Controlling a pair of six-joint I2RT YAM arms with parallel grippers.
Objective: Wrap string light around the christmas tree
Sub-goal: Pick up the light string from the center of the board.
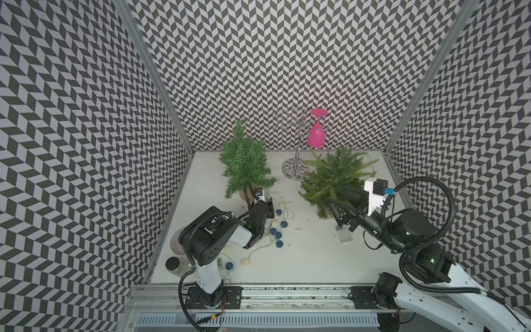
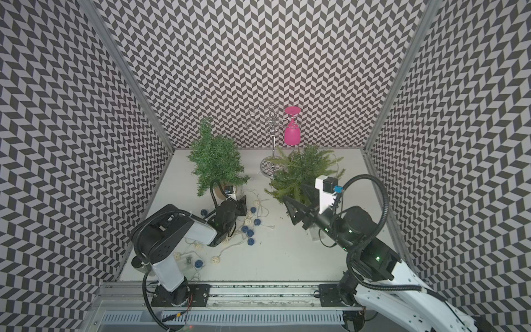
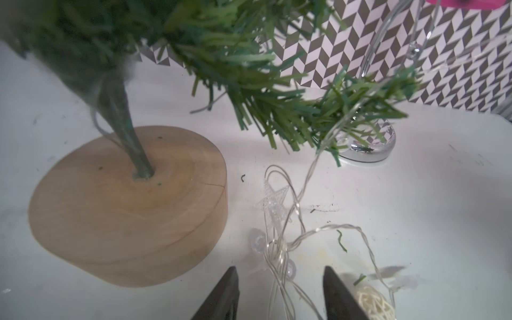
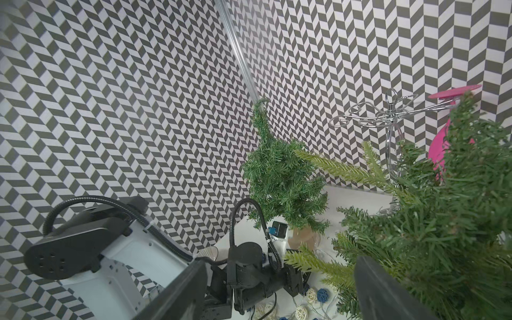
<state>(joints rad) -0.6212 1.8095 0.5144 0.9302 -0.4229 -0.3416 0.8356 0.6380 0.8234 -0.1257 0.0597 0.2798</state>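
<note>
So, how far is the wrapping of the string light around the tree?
Done: one strand of the clear wire light hangs on a branch of the darker tree. In hand: the left end effector stands open over its slack on the table, not gripping. The right end effector is open beside the lighter tree. Left: all turns around the darker tree; the ball lights lie on the table.

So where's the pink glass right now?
In both top views the pink glass hangs upside down on the wire rack by the back wall, just behind the right tree.
</note>
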